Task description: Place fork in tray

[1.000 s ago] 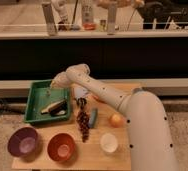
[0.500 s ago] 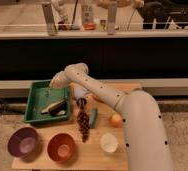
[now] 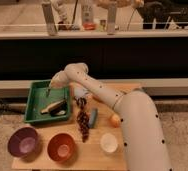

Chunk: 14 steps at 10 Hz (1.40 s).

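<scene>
Right now the tool [image 3: 49,90] is hovering over the back of the green tray [image 3: 37,98], and I cannot tell if it is gripping anything. I am just making out the fork. Letting go low, inside the rim and clear of the oblong item [image 3: 54,106], is looking wisest.

Contents [image 3: 54,106] of the tray [image 3: 30,103] under the hand [image 3: 48,92] include a fork and an oblong item.

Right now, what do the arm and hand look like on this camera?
The arm is smooth off-white, built of thick rounded segments with bulbous joints; no cables show, only small dark markings. It narrows to a small hand that looks just as pale, over the back of the green tray.
</scene>
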Motion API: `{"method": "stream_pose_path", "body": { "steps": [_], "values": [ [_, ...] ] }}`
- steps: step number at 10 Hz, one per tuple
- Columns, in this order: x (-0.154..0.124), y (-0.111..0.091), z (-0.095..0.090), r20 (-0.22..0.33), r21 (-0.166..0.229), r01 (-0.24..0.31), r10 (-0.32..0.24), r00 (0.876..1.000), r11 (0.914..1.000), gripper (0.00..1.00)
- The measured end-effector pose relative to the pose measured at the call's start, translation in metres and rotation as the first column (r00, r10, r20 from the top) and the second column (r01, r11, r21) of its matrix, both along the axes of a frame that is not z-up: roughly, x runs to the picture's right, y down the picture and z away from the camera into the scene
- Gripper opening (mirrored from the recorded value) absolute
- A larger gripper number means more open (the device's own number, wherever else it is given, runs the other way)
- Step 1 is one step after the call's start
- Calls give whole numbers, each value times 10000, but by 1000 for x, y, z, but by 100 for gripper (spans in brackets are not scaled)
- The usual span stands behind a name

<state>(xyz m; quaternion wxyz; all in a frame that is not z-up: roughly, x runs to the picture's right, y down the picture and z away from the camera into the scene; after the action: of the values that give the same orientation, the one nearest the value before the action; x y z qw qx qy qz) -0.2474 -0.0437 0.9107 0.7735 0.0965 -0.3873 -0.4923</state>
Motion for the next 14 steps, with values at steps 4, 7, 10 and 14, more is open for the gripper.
{"method": "stream_pose_path", "body": {
  "steps": [4,7,10,14],
  "values": [
    [1,0,1,132,-74,91,-90,9999,9999,79],
    [-1,1,1,410,-204,234,-226,9989,9995,79],
    [1,1,3,529,-431,244,-221,9984,9988,79],
    [1,2,4,540,-452,251,-226,9983,9987,79]
  ]
}}
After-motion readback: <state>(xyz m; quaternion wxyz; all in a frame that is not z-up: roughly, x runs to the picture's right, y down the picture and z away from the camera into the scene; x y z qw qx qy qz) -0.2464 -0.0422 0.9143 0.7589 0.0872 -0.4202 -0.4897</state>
